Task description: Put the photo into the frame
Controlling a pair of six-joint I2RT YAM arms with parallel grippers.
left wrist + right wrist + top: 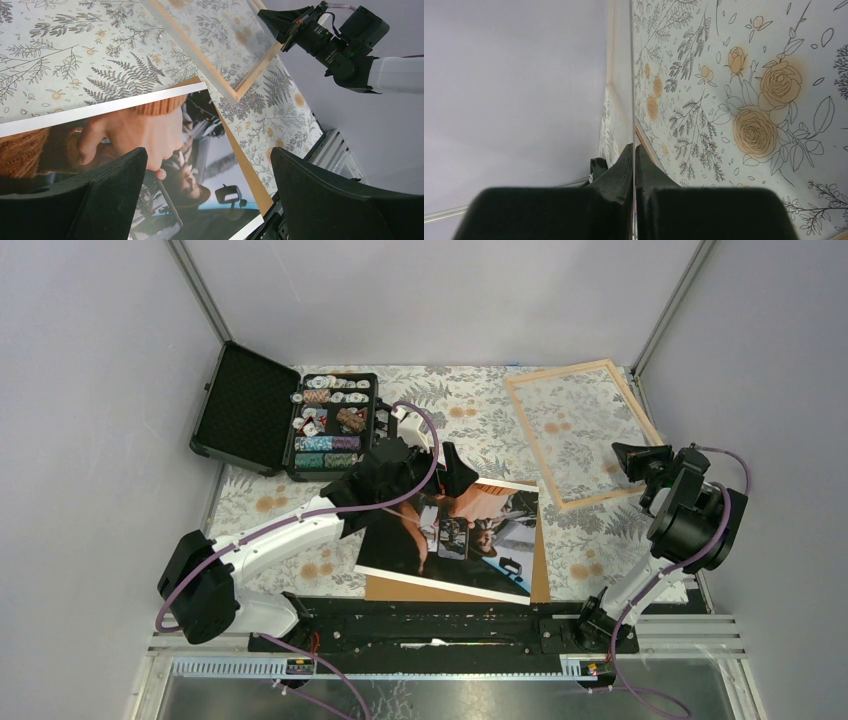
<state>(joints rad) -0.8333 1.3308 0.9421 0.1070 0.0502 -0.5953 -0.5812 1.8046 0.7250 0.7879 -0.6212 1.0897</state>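
The photo [455, 535] lies picture side up near the front middle of the table, on a brown backing board [541, 575]. My left gripper [428, 472] hovers open over the photo's far edge. In the left wrist view its fingers straddle the photo [125, 130] without touching it. The light-wood frame [580, 435] sits at the back right. My right gripper [636, 462] is at the frame's right edge. In the right wrist view its jaws [633, 147] are shut on a thin clear sheet seen edge-on, with the frame's wood [650, 152] just beyond.
An open black case of poker chips [330, 425] stands at the back left. Grey walls close in the left, back and right of the flowered tablecloth [470, 420]. A black rail [440, 625] runs along the near edge.
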